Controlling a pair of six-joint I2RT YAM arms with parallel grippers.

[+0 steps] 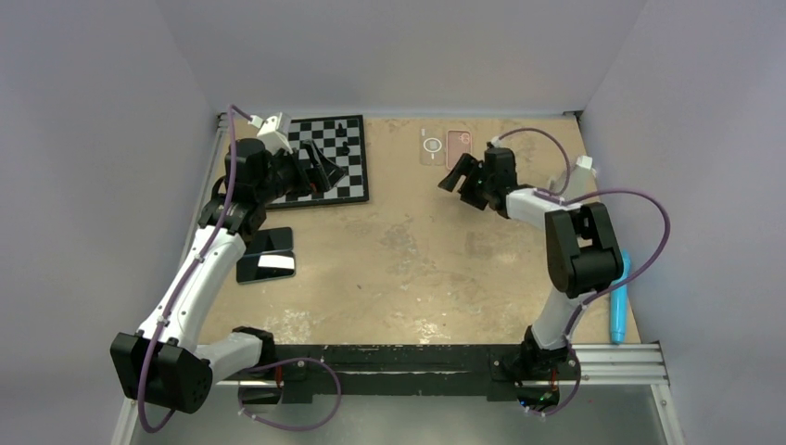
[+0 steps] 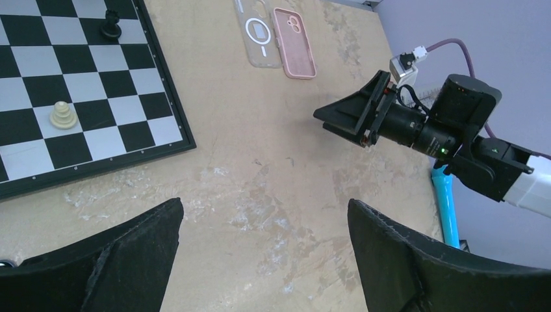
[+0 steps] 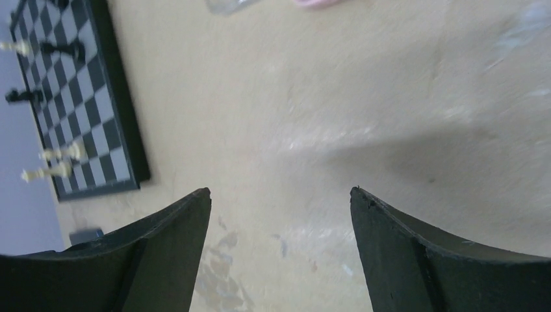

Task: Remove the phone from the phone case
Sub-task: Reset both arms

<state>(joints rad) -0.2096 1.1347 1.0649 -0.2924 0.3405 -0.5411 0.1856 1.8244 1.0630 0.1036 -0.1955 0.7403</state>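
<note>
An empty pink phone (image 1: 459,146) case lies open side up at the far middle of the table, showing its raised rim and camera corner. The transparent phone case (image 1: 432,146) with a white ring lies flat just left of it, apart from it. Both also show in the left wrist view, the transparent case (image 2: 258,32) and the pink one. My right gripper (image 1: 462,177) is open and empty, just in front of the pink case, hovering over bare table (image 3: 281,190). My left gripper (image 1: 320,167) is open and empty over the right edge of the chessboard, facing the table (image 2: 265,203).
A chessboard (image 1: 345,176) with a few pieces lies at the far left. An all-black smartphone (image 1: 267,255) lies at the left, by the left arm. A light blue tool (image 1: 618,297) lies along the right edge. Walls enclose the table on three sides.
</note>
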